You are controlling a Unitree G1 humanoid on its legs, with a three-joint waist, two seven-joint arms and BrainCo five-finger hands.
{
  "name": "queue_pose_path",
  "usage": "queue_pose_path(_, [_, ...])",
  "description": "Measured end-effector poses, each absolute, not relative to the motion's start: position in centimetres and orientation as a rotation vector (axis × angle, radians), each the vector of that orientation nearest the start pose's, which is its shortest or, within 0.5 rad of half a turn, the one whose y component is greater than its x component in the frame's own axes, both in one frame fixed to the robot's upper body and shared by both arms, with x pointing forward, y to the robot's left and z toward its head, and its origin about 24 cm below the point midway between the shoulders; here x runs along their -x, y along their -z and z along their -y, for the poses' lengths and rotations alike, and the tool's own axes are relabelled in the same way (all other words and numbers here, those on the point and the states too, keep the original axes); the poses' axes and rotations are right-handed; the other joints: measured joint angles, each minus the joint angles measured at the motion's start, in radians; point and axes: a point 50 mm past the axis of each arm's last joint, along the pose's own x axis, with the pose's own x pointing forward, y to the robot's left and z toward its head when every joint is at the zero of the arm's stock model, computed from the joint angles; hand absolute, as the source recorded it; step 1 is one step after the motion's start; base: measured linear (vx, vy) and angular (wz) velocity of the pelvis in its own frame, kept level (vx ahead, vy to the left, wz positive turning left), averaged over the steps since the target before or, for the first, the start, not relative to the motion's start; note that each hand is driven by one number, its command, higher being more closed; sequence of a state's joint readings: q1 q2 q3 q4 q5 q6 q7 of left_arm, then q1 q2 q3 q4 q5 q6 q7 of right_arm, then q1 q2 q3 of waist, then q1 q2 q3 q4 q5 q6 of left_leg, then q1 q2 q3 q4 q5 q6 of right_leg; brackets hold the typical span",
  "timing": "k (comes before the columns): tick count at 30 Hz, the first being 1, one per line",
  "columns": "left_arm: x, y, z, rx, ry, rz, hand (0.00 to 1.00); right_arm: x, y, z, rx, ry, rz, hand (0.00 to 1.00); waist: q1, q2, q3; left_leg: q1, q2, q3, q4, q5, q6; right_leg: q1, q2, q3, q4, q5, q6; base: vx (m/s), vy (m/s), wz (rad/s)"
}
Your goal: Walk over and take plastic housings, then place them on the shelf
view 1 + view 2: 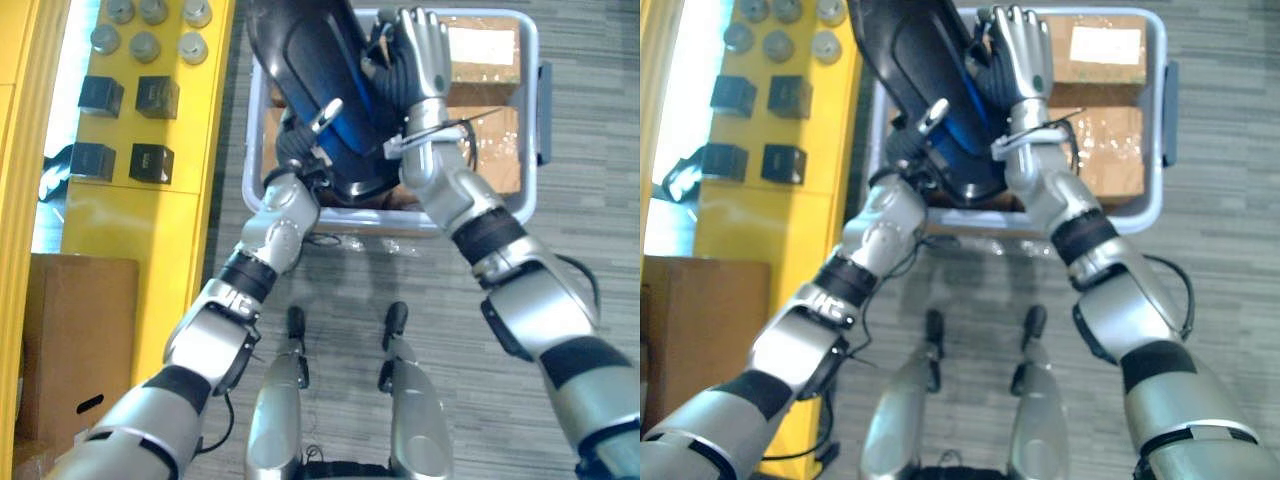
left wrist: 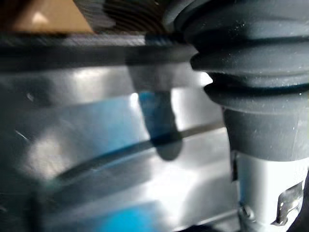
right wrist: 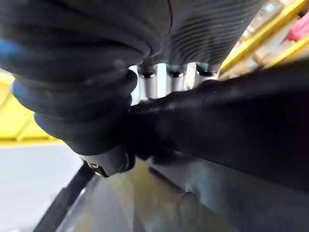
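Plastic housing, long axis diagonal, against right robot hand

Head stereo pair looking steeply down from just apart, both sharing the grey plastic bin, large glossy black plastic housing and yellow shelf, each wrist camera very close against that housing, right one sighting along its silver fingers.

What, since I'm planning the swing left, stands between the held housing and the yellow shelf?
The grey bin's left rim and, lower down, the left hand and forearm stand in the gap between the housing and the yellow shelf. The shelf's surface, though, already carries black boxes and silver cylinders, so pick a bare spot.
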State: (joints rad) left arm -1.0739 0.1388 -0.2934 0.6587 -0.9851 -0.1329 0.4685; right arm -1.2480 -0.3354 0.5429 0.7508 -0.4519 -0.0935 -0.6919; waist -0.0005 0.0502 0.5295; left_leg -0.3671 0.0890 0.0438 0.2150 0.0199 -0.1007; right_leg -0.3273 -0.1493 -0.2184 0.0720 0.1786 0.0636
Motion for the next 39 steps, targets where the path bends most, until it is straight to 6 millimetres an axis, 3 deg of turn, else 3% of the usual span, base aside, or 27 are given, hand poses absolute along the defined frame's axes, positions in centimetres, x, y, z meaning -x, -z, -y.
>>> queue_pose_path(3, [-39.6,-21.4,-7.5,0.689,0.015,0.158,1.0,-37.9,-27.5,7.1,0.842,0.294,0.962,1.0,-0.013,-0.039,-0.012,0.027,0.001,0.011,-0.006,-0.006,0.002,0.026,0.0,0.005,-0.015,0.0,0.001,0.04,0.022,-0.05])
queue_pose_path(5, [-39.5,-20.9,-7.4,0.686,0.057,0.16,1.0,-37.6,-27.0,7.1,0.819,0.297,0.967,1.0,-0.016,-0.048,-0.011,0.043,0.0,0.015,-0.005,-0.012,0.004,0.046,0.0,0.005,-0.025,0.001,0.002,0.03,0.029,-0.05])
queue_pose_path(16, [-37.6,-18.1,-9.3,0.693,0.187,0.269,1.0,-34.4,-24.7,6.3,0.67,0.229,1.033,1.0,-0.02,-0.056,-0.015,0.171,0.011,0.031,-0.034,-0.027,-0.004,0.172,0.015,0.009,-0.069,0.001,0.002,0.04,0.008,-0.04])
queue_pose_path(21, [-35.1,-16.2,-9.9,0.65,0.216,0.295,1.0,-31.9,-22.1,6.3,0.513,0.195,0.995,1.0,-0.017,-0.107,-0.072,0.23,0.023,0.051,-0.033,-0.062,-0.002,0.238,0.027,0.018,-0.106,-0.003,0.0,0.03,0.005,-0.1])
queue_pose_path(22, [-34.6,-15.3,-9.8,0.646,0.219,0.276,1.0,-31.5,-21.2,6.6,0.489,0.187,0.971,0.0,-0.017,-0.116,-0.1,0.231,0.024,0.051,-0.034,-0.064,-0.003,0.244,0.029,0.016,-0.115,-0.003,0.0,0.07,-0.001,0.0])
queue_pose_path(27, [-31.3,-10.4,-10.0,0.678,0.175,0.161,1.0,-29.3,-16.9,6.5,0.436,0.044,0.857,0.0,-0.016,-0.113,-0.223,0.307,0.022,0.063,-0.071,-0.075,-0.011,0.315,0.03,0.011,-0.151,-0.011,0.005,0.09,0.011,-0.02])
queue_pose_path(31, [-29.3,-8.9,-10.4,0.599,0.111,0.129,1.0,-28.3,-14.9,6.9,0.366,-0.066,0.747,0.0,-0.01,-0.095,-0.292,0.367,0.021,0.054,-0.092,-0.082,-0.014,0.372,0.029,-0.005,-0.151,-0.034,0.01,0.05,0.015,0.07])
queue_pose_path(34, [-28.1,-9.4,-11.0,0.417,0.045,0.183,1.0,-28.0,-14.2,7.7,0.278,-0.103,0.645,0.0,-0.008,-0.089,-0.313,0.402,0.019,0.053,-0.105,-0.082,-0.014,0.403,0.027,-0.009,-0.151,-0.041,0.014,0.01,0.008,0.02])
queue_pose_path(39, [-26.0,-11.8,-11.2,0.172,0.007,0.346,1.0,-25.7,-14.5,9.9,0.153,-0.128,0.564,0.0,-0.004,-0.085,-0.362,0.409,0.019,0.052,-0.111,-0.082,-0.015,0.405,0.027,-0.013,-0.148,-0.05,0.013,-0.01,0.012,0.01])
